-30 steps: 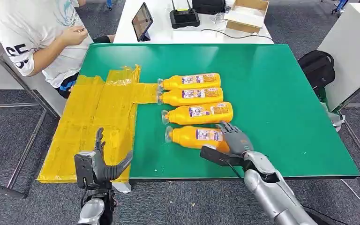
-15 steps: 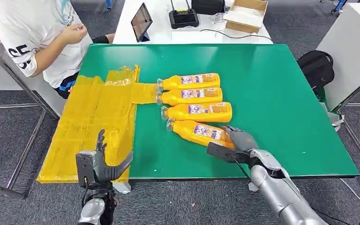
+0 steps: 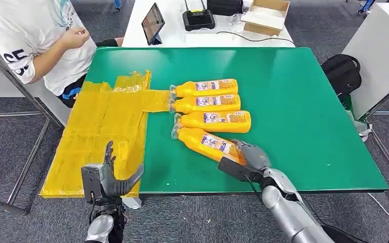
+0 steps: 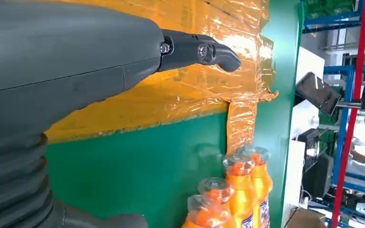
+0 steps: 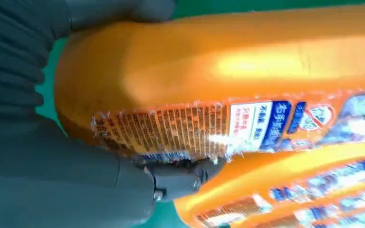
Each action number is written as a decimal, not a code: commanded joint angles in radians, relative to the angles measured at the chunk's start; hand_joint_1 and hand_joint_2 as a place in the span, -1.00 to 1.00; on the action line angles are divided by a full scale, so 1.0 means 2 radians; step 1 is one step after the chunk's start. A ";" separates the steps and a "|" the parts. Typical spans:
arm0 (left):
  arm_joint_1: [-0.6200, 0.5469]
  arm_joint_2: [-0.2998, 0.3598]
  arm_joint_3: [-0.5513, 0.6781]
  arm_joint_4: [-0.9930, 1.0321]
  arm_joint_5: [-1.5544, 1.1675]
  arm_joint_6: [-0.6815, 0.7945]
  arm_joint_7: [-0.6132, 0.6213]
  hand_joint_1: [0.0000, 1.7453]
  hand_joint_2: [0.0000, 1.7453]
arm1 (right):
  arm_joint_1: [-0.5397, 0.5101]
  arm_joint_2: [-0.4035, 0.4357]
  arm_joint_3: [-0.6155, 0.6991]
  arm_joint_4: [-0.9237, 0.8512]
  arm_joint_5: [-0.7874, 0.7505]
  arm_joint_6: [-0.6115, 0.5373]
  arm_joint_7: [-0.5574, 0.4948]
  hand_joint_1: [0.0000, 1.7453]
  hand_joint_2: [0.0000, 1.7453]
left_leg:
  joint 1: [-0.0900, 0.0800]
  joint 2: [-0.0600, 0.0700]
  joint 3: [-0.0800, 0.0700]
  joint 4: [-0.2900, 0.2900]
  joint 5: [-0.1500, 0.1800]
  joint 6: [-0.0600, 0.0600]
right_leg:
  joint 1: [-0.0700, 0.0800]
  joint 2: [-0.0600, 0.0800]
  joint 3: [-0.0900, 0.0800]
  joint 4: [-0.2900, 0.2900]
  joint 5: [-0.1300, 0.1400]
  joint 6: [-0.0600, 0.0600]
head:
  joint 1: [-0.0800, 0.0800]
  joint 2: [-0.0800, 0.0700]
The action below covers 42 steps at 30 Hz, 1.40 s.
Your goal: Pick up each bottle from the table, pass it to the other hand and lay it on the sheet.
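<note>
Several orange bottles lie side by side on the green table [image 3: 294,101], caps toward the yellow sheet [image 3: 101,126]. The nearest bottle [image 3: 205,143] lies slanted, its cap close to the neighbouring bottle's [image 3: 215,121] cap. My right hand [image 3: 250,157] grips its base end; in the right wrist view the thumb and fingers [image 5: 180,178] wrap around the bottle [image 5: 242,57]. My left hand [image 3: 109,177] hovers open at the sheet's front edge, holding nothing. The left wrist view shows that hand [image 4: 76,61] over the sheet [image 4: 171,95], with the bottle caps [image 4: 237,166] beyond.
A person in a white shirt [image 3: 40,35] sits at the table's far left corner. A white table behind holds a tablet [image 3: 153,23], a black box [image 3: 199,19] and a cardboard box [image 3: 266,15]. A black backpack [image 3: 342,73] lies on the floor at the right.
The nearest bottle has swung from level to slanted, its cap moving up against the neighbouring bottle. My right hand closed around its base and drew back slightly. The left hand stayed put.
</note>
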 commanded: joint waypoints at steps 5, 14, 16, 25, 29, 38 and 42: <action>-0.013 0.014 -0.085 -0.012 0.064 -0.082 0.003 -1.00 1.00 | 0.111 0.119 -0.130 -0.245 -0.091 -0.231 -0.241 1.00 1.00 | 0.000 0.000 0.000 0.000 -0.001 0.000 | 0.001 -0.001 0.000 0.001 -0.001 -0.002 | 0.000 0.000; -0.013 0.023 -0.122 -0.045 0.127 -0.158 0.010 -1.00 1.00 | 0.124 0.125 -0.109 -0.193 -0.083 -0.235 -0.295 1.00 1.00 | 0.001 0.001 0.000 0.000 -0.001 0.000 | 0.001 0.000 0.000 0.000 0.000 -0.002 | 0.000 0.000; -0.012 0.024 -0.121 -0.045 0.128 -0.158 0.010 -1.00 1.00 | 0.124 0.124 -0.110 -0.192 -0.083 -0.235 -0.295 1.00 1.00 | 0.000 0.000 -0.001 0.000 0.000 0.000 | 0.000 -0.001 0.000 0.000 0.000 -0.002 | 0.000 0.000; -0.007 0.029 -0.143 -0.092 0.145 -0.203 -0.009 -1.00 1.00 | 0.114 0.150 -0.103 -0.083 -0.123 -0.172 -0.312 1.00 1.00 | 0.000 0.001 0.000 -0.001 -0.001 0.000 | 0.001 0.000 0.001 -0.001 0.000 -0.002 | 0.000 0.000; -0.008 0.027 -0.145 -0.088 0.147 -0.211 -0.009 -1.00 1.00 | 0.106 0.157 -0.070 -0.047 -0.104 -0.158 -0.315 1.00 1.00 | 0.000 0.001 0.000 -0.001 0.000 0.000 | 0.001 0.001 0.000 -0.001 0.000 -0.001 | 0.000 0.000; -0.023 0.020 -0.141 -0.047 0.157 -0.241 0.004 -1.00 1.00 | 0.100 0.164 0.003 0.002 -0.055 -0.160 -0.299 1.00 1.00 | 0.001 0.001 0.001 -0.001 0.000 0.000 | 0.001 0.000 0.001 -0.001 0.000 -0.002 | 0.000 0.000; -0.027 0.018 -0.141 -0.035 0.156 -0.239 0.014 -1.00 1.00 | 0.097 0.166 0.017 0.006 -0.042 -0.166 -0.294 1.00 1.00 | 0.000 0.001 0.000 -0.001 0.000 0.000 | 0.000 0.000 0.000 -0.001 0.000 -0.001 | 0.000 0.000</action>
